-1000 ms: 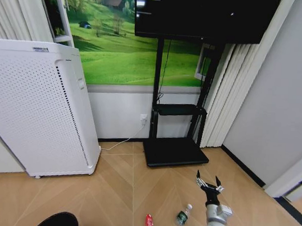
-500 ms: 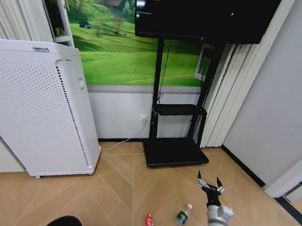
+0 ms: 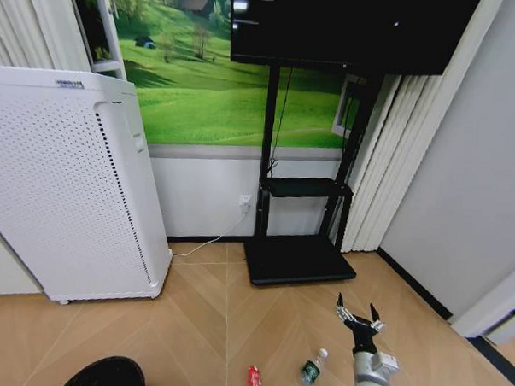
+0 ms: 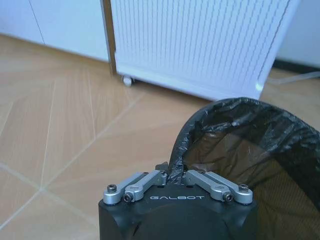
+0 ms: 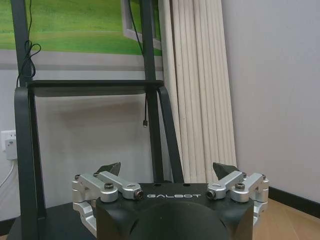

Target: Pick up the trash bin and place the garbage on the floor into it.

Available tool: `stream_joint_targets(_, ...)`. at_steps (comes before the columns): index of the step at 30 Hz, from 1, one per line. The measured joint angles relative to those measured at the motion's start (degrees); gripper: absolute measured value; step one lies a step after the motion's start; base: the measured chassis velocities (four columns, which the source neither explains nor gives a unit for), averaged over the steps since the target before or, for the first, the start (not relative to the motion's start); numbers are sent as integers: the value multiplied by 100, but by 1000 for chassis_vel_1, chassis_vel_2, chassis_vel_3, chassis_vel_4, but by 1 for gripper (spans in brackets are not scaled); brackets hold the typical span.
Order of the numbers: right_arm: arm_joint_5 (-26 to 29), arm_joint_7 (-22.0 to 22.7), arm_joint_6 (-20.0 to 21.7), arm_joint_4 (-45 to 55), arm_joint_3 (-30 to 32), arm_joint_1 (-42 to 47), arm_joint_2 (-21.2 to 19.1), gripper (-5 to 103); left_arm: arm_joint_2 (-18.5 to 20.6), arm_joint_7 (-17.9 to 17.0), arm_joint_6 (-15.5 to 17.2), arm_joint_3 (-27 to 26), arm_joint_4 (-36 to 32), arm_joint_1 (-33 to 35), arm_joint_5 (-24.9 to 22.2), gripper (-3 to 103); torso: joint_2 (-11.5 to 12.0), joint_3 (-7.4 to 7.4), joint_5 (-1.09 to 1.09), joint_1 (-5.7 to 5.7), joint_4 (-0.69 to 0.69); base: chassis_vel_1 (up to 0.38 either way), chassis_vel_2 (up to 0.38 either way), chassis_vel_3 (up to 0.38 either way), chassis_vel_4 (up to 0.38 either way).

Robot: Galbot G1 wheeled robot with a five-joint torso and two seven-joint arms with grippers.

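The trash bin [image 3: 104, 375] shows as a dark round top at the lower left edge of the head view. In the left wrist view it is a black mesh bin with a black liner [image 4: 250, 165], and my left gripper [image 4: 172, 175] is shut on its near rim. Two pieces of garbage lie on the herringbone floor [image 3: 192, 327]: a red wrapper [image 3: 253, 381] and a small clear bottle [image 3: 312, 366] with a green label. My right gripper [image 3: 359, 315] hovers open just right of the bottle, empty, facing the TV stand [image 5: 95, 87].
A tall white perforated appliance [image 3: 70, 185] on casters stands at the left, close behind the bin [image 4: 200, 40]. The TV stand's black base [image 3: 297, 259] lies ahead, with a white cord [image 3: 208, 242] beside it. Curtains [image 3: 396, 156] and a grey wall close the right side.
The bin's dark top dipped at the bottom edge of the head view, then rose again. My right gripper sank slightly and stays open.
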State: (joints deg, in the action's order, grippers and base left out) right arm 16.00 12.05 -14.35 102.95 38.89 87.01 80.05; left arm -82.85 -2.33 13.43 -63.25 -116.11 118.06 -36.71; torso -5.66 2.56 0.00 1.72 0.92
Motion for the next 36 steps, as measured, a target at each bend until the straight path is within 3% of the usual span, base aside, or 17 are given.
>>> stream_joint_targets(1, 0, 0, 0, 0, 0, 0, 0, 100, 0, 0, 0, 0, 0, 0, 0, 4, 0, 0, 0, 0, 0, 0, 0, 0, 0)
stream_joint_targets(3, -111, -12, -122, -55, -43, 54, 54, 100, -19, 1, -300, -42, -14, -110, -80, 4, 0, 0, 0, 0, 1, 0, 0, 0, 0)
stream_joint_targets(10, -128, -168, -235, -76, -61, 106, 100, 100, -63, -90, -411, -37, -128, -196, -261, 4, 0, 0, 0, 0, -1, 0, 0, 0, 0)
stream_joint_targets(12, -201, -389, -328, -29, -91, 195, 114, 100, -120, -154, -474, 0, -251, -257, -332, 4, 0, 0, 0, 0, 1, 0, 0, 0, 0)
stream_joint_targets(15, -295, -438, -546, 2, -129, 164, 166, 100, -174, -176, -495, 16, -381, -268, -374, 4, -1, 0, 1, 0, 0, 0, 0, 0, 0)
stream_joint_targets(21, -566, -586, -513, 78, -74, 184, 140, 100, -187, -186, -469, 23, -522, -246, -403, 4, -1, 0, 0, 0, 0, 0, 0, 0, 0)
stream_joint_targets(36, -544, -758, -634, 153, -225, 351, 241, 100, -294, -191, -545, 260, -685, -235, -167, 4, -1, 1, 0, 0, 1, 73, 65, -62, -70)
